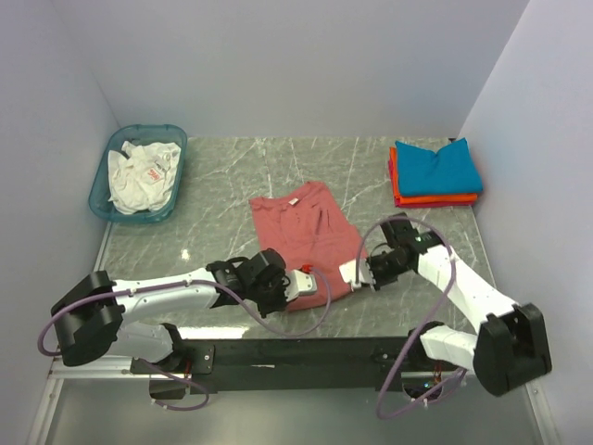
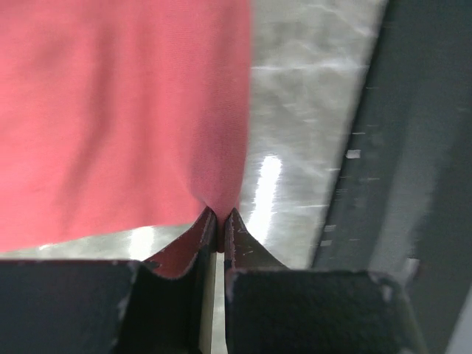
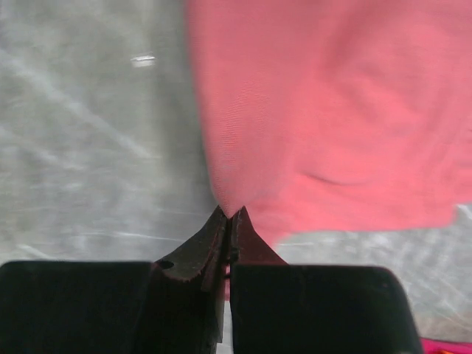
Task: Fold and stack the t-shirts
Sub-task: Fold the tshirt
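A dusty-red t-shirt (image 1: 306, 236) lies lengthwise in the middle of the marble table, its white neck label (image 1: 293, 201) at the far end. My left gripper (image 1: 313, 278) is shut on the shirt's near hem; in the left wrist view a pinch of red cloth (image 2: 125, 110) sits between its closed jaws (image 2: 220, 217). My right gripper (image 1: 351, 274) is shut on the near right corner, and the right wrist view shows the red cloth (image 3: 332, 110) drawn into its tips (image 3: 229, 215). A folded teal-blue t-shirt (image 1: 437, 167) lies on a folded orange one (image 1: 408, 197) at the back right.
A translucent teal basket (image 1: 100, 190) holding crumpled white cloth (image 1: 139, 171) stands at the back left. The black rail (image 1: 306, 352) of the arm bases runs along the near edge. White walls close in the table on three sides.
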Available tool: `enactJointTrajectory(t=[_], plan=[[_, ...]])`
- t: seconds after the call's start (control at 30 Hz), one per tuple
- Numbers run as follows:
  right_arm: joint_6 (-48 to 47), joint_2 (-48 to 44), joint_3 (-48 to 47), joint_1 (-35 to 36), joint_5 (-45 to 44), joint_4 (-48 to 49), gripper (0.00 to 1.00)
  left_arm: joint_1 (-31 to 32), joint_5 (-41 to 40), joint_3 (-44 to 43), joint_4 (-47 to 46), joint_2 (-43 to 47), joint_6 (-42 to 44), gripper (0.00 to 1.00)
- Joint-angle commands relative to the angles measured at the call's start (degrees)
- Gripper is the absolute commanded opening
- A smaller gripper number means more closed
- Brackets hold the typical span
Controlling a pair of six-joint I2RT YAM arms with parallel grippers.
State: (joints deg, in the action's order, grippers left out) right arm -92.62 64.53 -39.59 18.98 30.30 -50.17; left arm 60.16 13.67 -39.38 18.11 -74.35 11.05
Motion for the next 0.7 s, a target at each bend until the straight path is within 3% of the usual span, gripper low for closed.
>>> enactJointTrajectory(t=[0.0,0.27,0.4,0.67], plan=[[6.56,6.55,-9.6,-0.17,2.56,3.59,0.0,-4.86,0.65,-1.4,-1.32,1.84,4.14,0.0],[21.66,27.03,-35.09,-0.09,2.92,9.73,0.0,-25.41,0.91,-8.6,-9.74,-2.71,10.13,0.0],[30.2,37.67,-45.89,0.0,2.66,13.87,0.0,-30.45,0.13,-12.21,-13.53,-7.82,10.75,0.0],[40.41,48.66,-54.36,0.27,-2.08,21.94,0.0,-35.2,-2.24,-17.31,-15.56,-16.18,11.1,0.0]])
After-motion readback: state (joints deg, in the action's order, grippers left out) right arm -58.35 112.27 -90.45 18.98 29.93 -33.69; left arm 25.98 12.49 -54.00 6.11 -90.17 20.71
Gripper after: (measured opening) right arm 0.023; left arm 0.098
